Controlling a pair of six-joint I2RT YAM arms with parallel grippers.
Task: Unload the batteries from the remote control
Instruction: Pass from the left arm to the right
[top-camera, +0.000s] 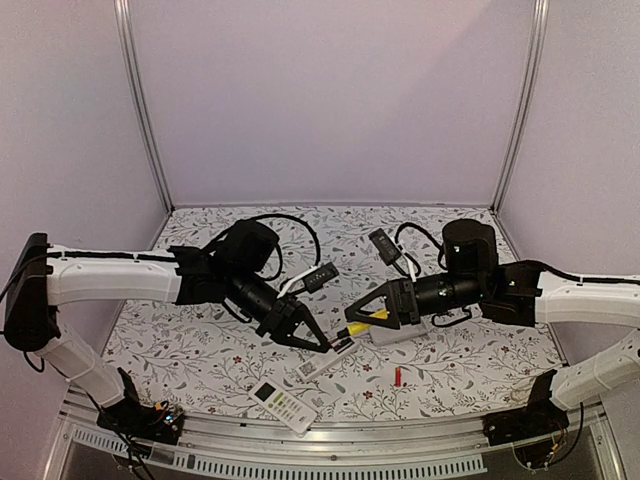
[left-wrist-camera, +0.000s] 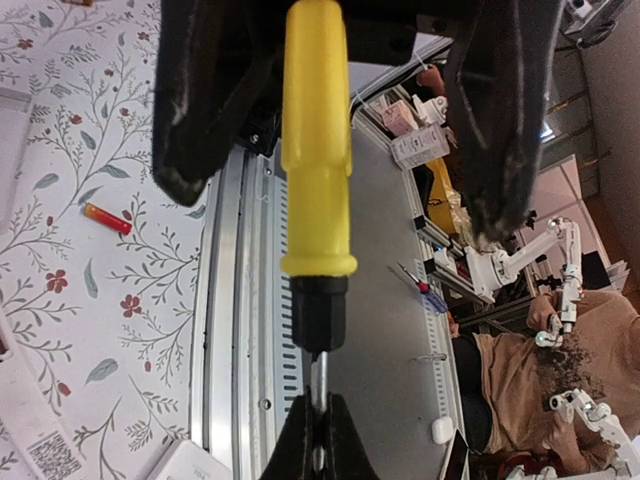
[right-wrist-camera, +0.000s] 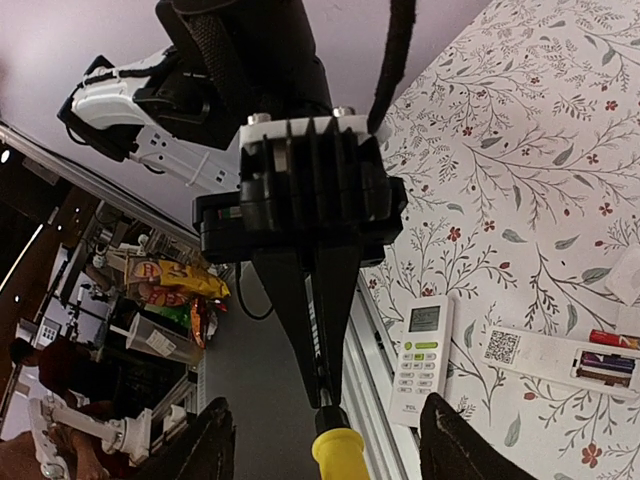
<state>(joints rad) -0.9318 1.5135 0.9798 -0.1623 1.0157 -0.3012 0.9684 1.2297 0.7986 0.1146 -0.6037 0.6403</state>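
The step in hand is looking like a handover of the long yellow-handled screwdriver (left-wrist-camera: 317, 150). To do it well, one side should be gripping firmly before the other is drawing off along the shaft. The left pincer (left-wrist-camera: 318, 445) is clamping the thin metal shaft, jaws together. The right pincer (right-wrist-camera: 325, 420) is standing apart around the handle, not touching it. Below them the white remote control (right-wrist-camera: 545, 352) is lying open on the flower-patterned worktop (top-camera: 450, 360), with dark batteries (right-wrist-camera: 603, 366) in its bay. One red-orange battery (left-wrist-camera: 107, 217) is lying loose nearby.
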